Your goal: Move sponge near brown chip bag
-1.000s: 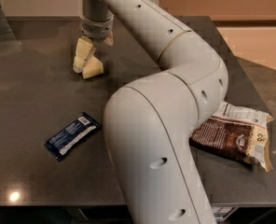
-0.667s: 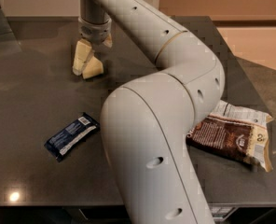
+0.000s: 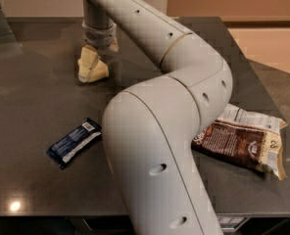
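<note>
The sponge [image 3: 94,71], a pale yellow foam block, lies on the dark table [image 3: 27,97] at the back left. My gripper [image 3: 100,58] hangs straight down over it, open. One finger [image 3: 88,58] reaches down to the sponge's left top, and the other shows at its back right. The brown chip bag [image 3: 248,143] lies flat at the right, far from the sponge. My arm's big elbow [image 3: 155,146] stands between them.
A dark blue wrapped bar [image 3: 74,142] lies at the front left. The table's front edge [image 3: 47,214] runs just below it. The right edge is close behind the chip bag, with floor beyond it.
The gripper has shifted slightly left and a little lower over the sponge. The sponge, the bar and the chip bag have not moved.
</note>
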Robot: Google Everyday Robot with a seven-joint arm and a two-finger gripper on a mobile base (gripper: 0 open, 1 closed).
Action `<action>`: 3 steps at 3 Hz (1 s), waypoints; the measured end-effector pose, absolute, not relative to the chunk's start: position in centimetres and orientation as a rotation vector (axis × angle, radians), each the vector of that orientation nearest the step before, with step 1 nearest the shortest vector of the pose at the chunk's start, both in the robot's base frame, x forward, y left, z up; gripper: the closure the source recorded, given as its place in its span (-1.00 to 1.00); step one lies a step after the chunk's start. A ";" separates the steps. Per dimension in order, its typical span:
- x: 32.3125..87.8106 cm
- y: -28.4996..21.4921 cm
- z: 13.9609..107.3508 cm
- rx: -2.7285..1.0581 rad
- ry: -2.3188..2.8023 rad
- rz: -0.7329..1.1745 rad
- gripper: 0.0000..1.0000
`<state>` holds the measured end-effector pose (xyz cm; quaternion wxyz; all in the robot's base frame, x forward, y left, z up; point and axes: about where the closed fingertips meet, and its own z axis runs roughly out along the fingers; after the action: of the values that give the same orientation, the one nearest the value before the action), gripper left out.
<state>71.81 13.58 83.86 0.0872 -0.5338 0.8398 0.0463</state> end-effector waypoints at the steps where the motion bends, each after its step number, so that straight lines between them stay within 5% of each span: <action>1: 71.8 13.2 83.5 -1.603 2.502 0.120 -0.63; 3: 70.4 11.8 84.5 -1.625 2.468 0.151 0.30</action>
<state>70.40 11.75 84.54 0.0911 -0.5470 0.8306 0.0508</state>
